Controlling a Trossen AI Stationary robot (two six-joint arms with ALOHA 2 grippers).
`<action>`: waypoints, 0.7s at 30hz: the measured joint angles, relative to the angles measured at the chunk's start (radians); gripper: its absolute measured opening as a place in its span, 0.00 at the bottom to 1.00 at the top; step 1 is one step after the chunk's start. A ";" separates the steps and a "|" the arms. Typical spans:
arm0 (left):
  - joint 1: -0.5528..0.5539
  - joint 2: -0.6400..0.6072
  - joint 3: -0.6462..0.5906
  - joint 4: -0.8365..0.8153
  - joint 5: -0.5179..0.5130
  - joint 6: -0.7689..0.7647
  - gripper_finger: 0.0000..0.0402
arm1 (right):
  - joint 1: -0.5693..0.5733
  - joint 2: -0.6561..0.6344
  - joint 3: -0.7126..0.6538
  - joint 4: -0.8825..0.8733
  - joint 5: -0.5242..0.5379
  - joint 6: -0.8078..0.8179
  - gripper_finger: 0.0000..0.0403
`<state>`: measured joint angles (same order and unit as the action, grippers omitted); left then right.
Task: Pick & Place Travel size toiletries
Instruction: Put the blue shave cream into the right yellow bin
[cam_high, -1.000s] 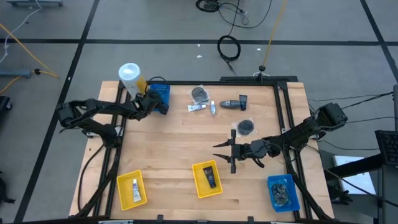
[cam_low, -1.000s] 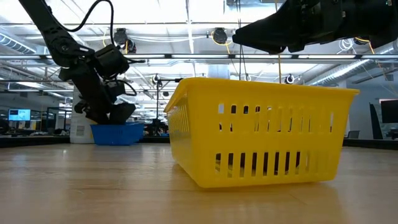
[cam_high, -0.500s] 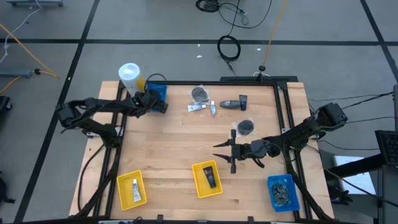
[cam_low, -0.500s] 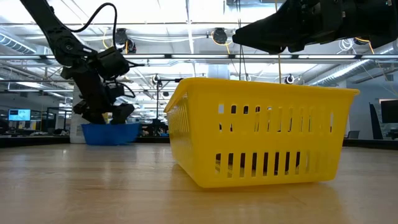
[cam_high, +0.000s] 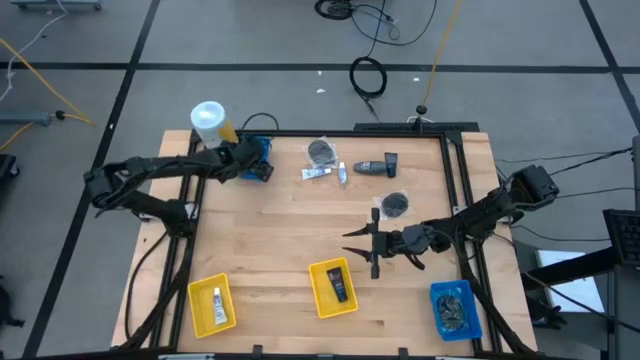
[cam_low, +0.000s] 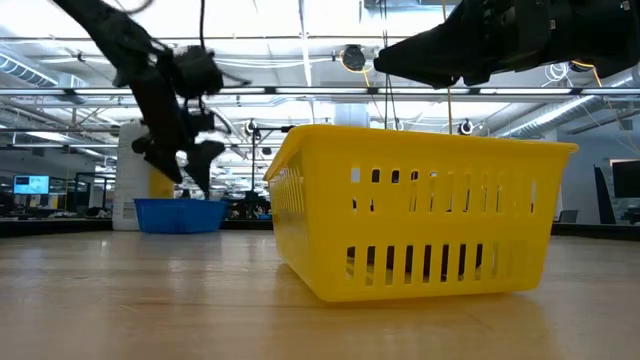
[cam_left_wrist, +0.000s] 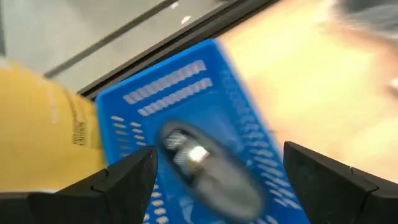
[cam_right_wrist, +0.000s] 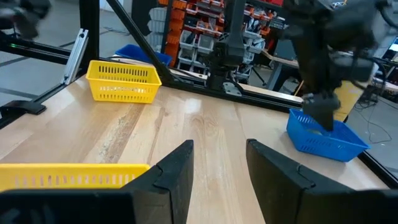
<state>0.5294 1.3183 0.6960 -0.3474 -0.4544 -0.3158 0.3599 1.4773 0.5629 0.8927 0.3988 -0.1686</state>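
A: Near the front edge, what is already sorted?

B: One white tube (cam_high: 217, 296) lies in the left yellow tray (cam_high: 213, 305), one dark bottle (cam_high: 339, 284) in the middle yellow tray (cam_high: 332, 288), and packets in the near blue tray (cam_high: 455, 308). The right gripper (cam_high: 352, 243) hovers just behind the middle tray, fingers a little apart, holding nothing.

A: And the next items?

B: A grey wrapped packet (cam_high: 395, 204) lies beyond it; I think it is light, soft and slippery, so pinch it across the middle. Farther lie a tube (cam_high: 318, 173), a bottle (cam_high: 377, 166) and another packet (cam_high: 321, 151).

A: The left gripper (cam_high: 247, 160)?

B: Wide open above the far blue tray (cam_left_wrist: 186, 93), where one dark bottle rests inside.
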 joint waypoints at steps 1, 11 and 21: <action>-0.035 -0.022 -0.002 -0.002 -0.013 -0.005 0.83 | 0.000 0.000 0.000 -0.001 0.013 0.000 0.35; -0.562 -0.150 -0.268 0.643 -0.174 -0.055 0.72 | -0.010 0.000 0.000 -0.093 0.124 0.099 0.35; -0.860 0.068 -0.393 1.279 -0.176 0.075 0.70 | -0.020 0.000 0.000 -0.111 -0.085 0.089 0.35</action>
<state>-0.3307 1.3865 0.3027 0.9312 -0.6301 -0.2409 0.3397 1.4776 0.5625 0.7816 0.3138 -0.0798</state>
